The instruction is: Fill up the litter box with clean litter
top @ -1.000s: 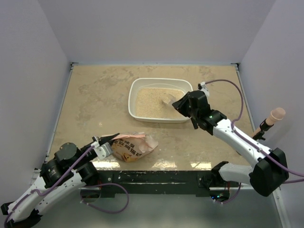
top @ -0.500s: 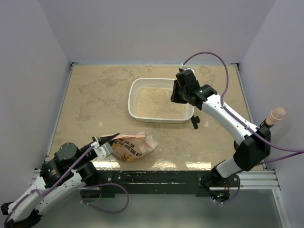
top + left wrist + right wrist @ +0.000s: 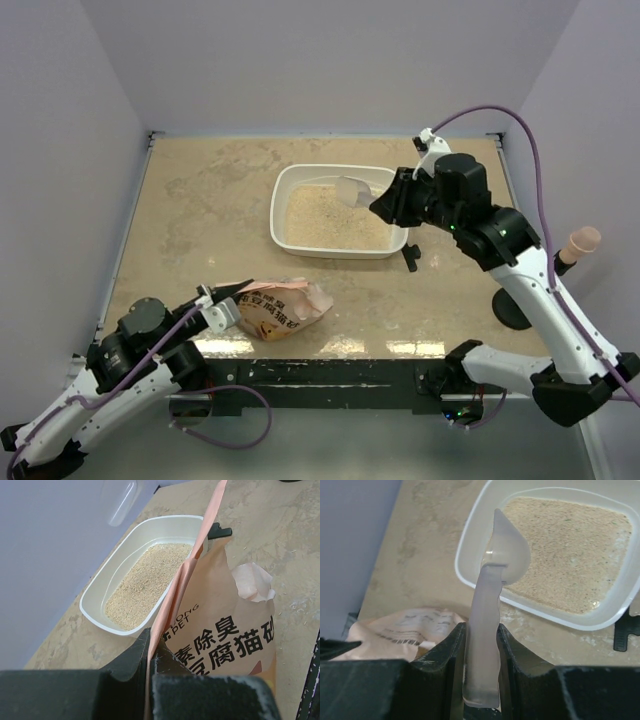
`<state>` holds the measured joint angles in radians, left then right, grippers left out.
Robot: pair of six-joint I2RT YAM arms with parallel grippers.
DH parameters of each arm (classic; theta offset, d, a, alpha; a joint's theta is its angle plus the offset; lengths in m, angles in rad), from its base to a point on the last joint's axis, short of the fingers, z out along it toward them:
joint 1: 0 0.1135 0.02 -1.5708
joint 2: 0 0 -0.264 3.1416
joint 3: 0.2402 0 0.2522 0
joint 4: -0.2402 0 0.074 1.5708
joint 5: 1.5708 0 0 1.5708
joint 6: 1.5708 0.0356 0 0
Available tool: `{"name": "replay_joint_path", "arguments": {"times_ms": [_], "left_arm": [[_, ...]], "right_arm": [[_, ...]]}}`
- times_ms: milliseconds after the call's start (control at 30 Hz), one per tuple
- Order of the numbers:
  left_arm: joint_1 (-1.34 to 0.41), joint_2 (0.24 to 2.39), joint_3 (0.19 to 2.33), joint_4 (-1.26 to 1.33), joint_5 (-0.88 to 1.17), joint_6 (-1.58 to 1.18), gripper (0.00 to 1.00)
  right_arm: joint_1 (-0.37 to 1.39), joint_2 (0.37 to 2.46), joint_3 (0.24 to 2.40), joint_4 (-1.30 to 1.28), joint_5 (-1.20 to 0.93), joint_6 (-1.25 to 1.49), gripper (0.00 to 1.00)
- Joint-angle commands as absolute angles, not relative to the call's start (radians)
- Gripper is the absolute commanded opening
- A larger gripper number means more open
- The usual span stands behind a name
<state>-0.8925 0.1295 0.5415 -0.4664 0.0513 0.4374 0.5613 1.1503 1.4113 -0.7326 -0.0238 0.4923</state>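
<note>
The white litter box (image 3: 277,208) sits mid-table with pale clean litter (image 3: 330,218) spread across its floor. My right gripper (image 3: 388,204) is shut on the handle of a translucent scoop (image 3: 352,190), which it holds in the air over the box's right rear part. In the right wrist view the scoop (image 3: 496,575) rises from between the gripper's (image 3: 481,636) fingers, above the box rim (image 3: 468,540) and the litter (image 3: 570,555). My left gripper (image 3: 228,306) is shut on the top edge of the orange-pink bag (image 3: 280,308). In the left wrist view that gripper (image 3: 151,644) pinches the bag (image 3: 225,630).
A small black piece (image 3: 410,255) lies just off the box's near right corner. A pink-tipped post (image 3: 578,243) and a black round base (image 3: 512,310) stand at the table's right edge. Pale walls enclose the table on three sides.
My right arm lifted the scoop out of the litter, swung over the box's back right corner, and now holds it higher. The left arm and bag have not moved.
</note>
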Motion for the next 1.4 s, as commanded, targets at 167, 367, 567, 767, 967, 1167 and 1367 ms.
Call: {"name": "replay_joint_path", "arguments": {"times_ms": [167,367,567,767,967,1167,1367], "left_arm": [[-0.896,0.184,0.592,-0.359,0.058,0.403,0.00],[-0.896,0.222,0.612,-0.374,0.026,0.408,0.00],[-0.896,0.224,0.632,-0.391,0.003,0.411,0.00],[-0.897,0.192,0.603,-0.396,-0.037,0.410,0.00],[-0.896,0.181,0.594,-0.387,-0.032,0.408,0.00],[-0.897,0.178,0.588,-0.382,-0.029,0.407,0.00],[-0.896,0.175,0.586,-0.380,-0.020,0.403,0.00]], "right_arm": [[0.560,1.002,1.411,-0.848,-0.380,0.454,0.00],[0.560,0.973,1.404,-0.957,-0.453,0.400,0.00],[0.560,0.924,1.371,-1.041,-0.463,0.377,0.00],[0.558,0.874,1.293,-1.026,-0.583,0.393,0.00],[0.561,0.858,1.229,-0.965,-0.661,0.439,0.00],[0.561,0.867,1.183,-0.896,-0.681,0.485,0.00],[0.578,0.893,1.134,-0.796,-0.681,0.540,0.00]]}}
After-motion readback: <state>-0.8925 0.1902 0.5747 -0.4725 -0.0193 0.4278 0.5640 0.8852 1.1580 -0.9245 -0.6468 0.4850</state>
